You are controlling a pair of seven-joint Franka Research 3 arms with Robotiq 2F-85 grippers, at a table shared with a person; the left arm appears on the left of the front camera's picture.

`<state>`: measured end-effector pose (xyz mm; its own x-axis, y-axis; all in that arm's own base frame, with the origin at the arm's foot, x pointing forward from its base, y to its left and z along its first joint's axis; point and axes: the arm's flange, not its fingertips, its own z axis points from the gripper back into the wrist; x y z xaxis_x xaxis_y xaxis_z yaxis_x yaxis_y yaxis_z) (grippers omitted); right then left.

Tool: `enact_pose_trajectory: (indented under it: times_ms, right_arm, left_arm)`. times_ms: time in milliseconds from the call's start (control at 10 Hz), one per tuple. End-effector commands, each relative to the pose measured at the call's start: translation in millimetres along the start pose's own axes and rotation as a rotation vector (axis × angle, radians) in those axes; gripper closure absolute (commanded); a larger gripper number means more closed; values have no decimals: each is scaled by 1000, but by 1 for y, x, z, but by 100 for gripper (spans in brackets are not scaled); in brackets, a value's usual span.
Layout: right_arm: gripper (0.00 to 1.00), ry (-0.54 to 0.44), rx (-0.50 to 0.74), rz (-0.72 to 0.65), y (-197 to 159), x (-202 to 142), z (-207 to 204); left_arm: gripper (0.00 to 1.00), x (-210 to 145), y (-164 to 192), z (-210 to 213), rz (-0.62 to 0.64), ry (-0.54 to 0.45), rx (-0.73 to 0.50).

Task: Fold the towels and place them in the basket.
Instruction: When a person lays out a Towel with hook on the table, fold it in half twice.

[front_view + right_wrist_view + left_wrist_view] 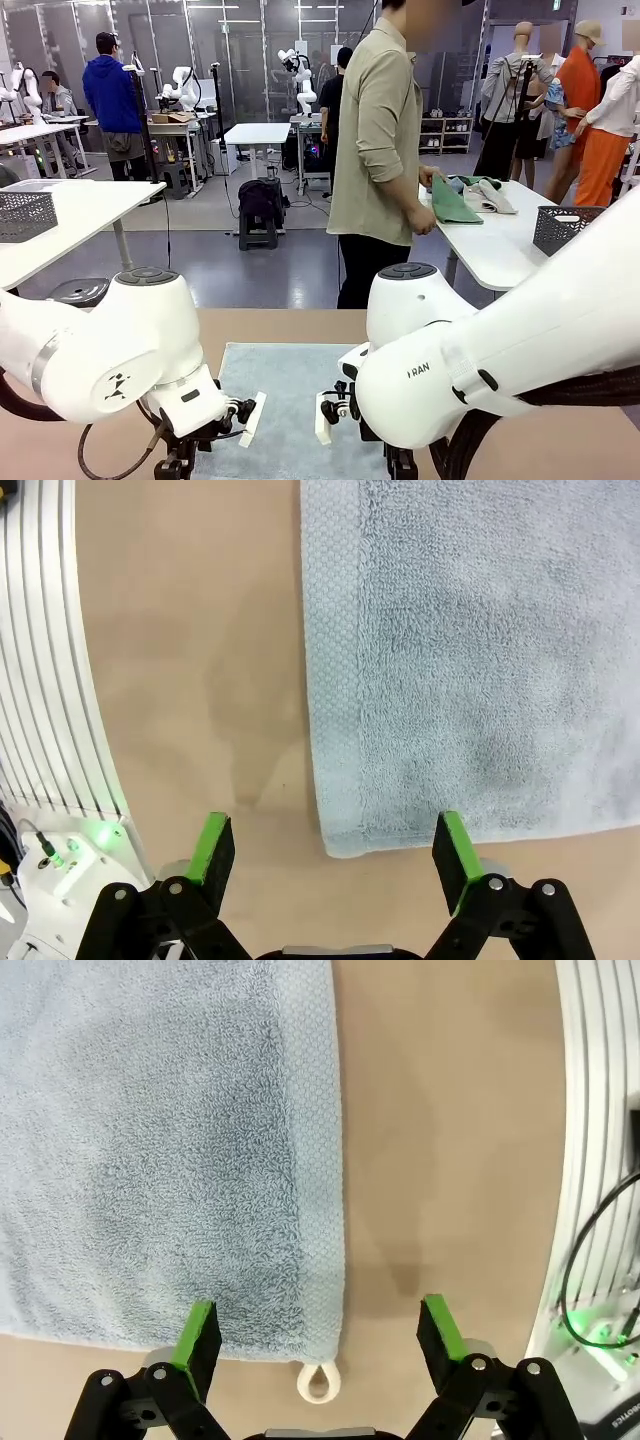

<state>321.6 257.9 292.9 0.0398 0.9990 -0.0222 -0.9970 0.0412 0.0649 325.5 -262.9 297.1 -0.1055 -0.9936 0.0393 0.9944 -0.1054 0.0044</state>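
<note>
From the front I see one towel (290, 400) flat on the tan table (290, 325), between both arms. My left wrist view adds its loop (320, 1382), between the wide-spread, empty fingers (200, 1335) of the left gripper (320, 1310). The right gripper (332, 825) is equally wide and empty, straddling another corner.

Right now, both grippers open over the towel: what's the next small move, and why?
Probably lower both and pinch the corners: the towel lies flat, unfolded; the left gripper stands open astride its loop corner, the right gripper open astride the neighbouring corner.
</note>
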Motion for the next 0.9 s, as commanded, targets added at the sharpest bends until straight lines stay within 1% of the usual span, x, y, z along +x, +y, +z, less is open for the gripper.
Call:
enact_pose_trajectory:
  times_ms: [0, 100, 200, 300, 500, 600, 700, 800]
  right_arm:
    - [0, -1, -24, 28, 9, -10, -11]
    - [10, -3, -23, 28, 9, -10, -11]
    - [20, 0, -36, 25, 9, -10, -11]
    - [30, 1, -38, 26, 9, -10, -11]
    - [30, 12, -53, 25, 9, -10, -11]
    - [28, 11, -59, 28, 9, -10, -12]
    - [42, 8, -62, 26, 9, -11, -12]
    - [42, 6, -65, 22, 10, -11, -12]
  left_arm:
    - [0, -15, -20, -9, -26, 14, 19]
    - [19, -14, -21, -9, -33, 27, 25]
    - [20, -14, -21, -9, -41, 32, 35]
    - [39, -14, -21, -9, -41, 34, 37]
    - [39, -13, -24, -9, -58, 64, 66]
    - [47, -14, -25, -9, -62, 78, 75]
    - [57, -15, -26, -8, -64, 75, 76]
    - [63, -15, -26, -7, -61, 69, 78]
